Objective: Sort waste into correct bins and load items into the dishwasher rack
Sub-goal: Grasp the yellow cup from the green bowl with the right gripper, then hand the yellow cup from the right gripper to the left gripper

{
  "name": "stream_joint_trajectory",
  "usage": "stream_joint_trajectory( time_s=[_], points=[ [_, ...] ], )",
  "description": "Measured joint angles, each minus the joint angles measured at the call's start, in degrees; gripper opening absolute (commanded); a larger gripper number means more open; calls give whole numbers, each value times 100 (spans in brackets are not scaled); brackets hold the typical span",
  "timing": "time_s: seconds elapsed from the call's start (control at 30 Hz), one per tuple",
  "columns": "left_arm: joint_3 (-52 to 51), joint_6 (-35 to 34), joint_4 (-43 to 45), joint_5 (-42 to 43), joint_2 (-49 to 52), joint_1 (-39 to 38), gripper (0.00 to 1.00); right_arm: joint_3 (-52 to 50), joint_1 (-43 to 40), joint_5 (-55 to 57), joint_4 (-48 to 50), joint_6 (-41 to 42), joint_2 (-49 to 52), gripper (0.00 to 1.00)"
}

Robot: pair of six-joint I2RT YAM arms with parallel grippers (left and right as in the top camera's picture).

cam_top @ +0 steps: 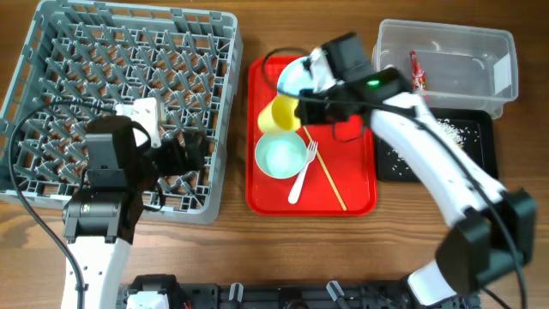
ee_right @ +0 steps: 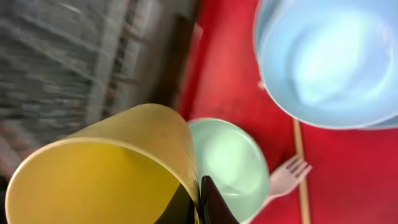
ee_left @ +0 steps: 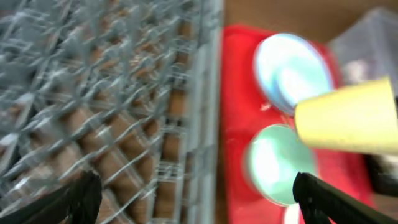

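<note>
My right gripper [ee_right: 200,200] is pinched on the small yellow plastic cup [ee_right: 106,174]. One finger is inside the mouth and one outside, with the wall clamped between them. I'd guess a rim grip because it's the only thin edge two fingers can take here. The cup hangs tipped on its side, mouth toward my wrist camera, over the left part of the flat red plastic tray [cam_top: 262,193]. It sits between the round light blue bowl and the pale green round bowl [cam_top: 281,156]. From the left wrist view it looks lifted clear of the tray, but I'm not certain.

My right arm stretches diagonally from the front right corner. The forearm passes over the shallow black rectangular tray [cam_top: 485,150], which holds pale rice-like leftovers [cam_top: 450,130]. The wrist is turned toward the large square grey plastic dishwasher rack [cam_top: 103,51].

My left gripper [ee_left: 196,186] is spread wide and holds nothing. It hovers over the rack's front right part with the fingers aimed at the red tray. The left arm is folded short, rising from the front edge. It may be waiting clear of the drop spot, but that's a guess.

- **In the rack:** nothing.
- **On the red tray:** the white plastic fork [cam_top: 302,172] and the thin wooden stick [cam_top: 330,180], right of the green bowl.
- **In the clear plastic rectangular tub [cam_top: 446,31]:** the red crinkled wrapper [cam_top: 418,70].

The waste looks mostly sorted and dish loading is underway. The cup likely goes to the rack next.
</note>
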Motion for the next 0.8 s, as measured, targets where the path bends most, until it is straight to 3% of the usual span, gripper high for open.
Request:
stream_joint_trajectory(
  time_s=[0.23, 0.43, 0.6, 0.8],
  points=[
    [4, -245, 1685, 1895, 619, 4, 100, 46, -678, -2691, 468, -4, -181, 4],
    [22, -365, 3338, 4223, 1008, 4, 100, 46, -675, -4280, 859, 275, -181, 4],
    [26, -374, 3974, 5429, 1023, 4, 100, 46, -675, -5167, 1196, 553, -181, 4],
    [26, -374, 4317, 6151, 1023, -17, 96, 46, -660, -5663, 1259, 737, -181, 4]
  ],
)
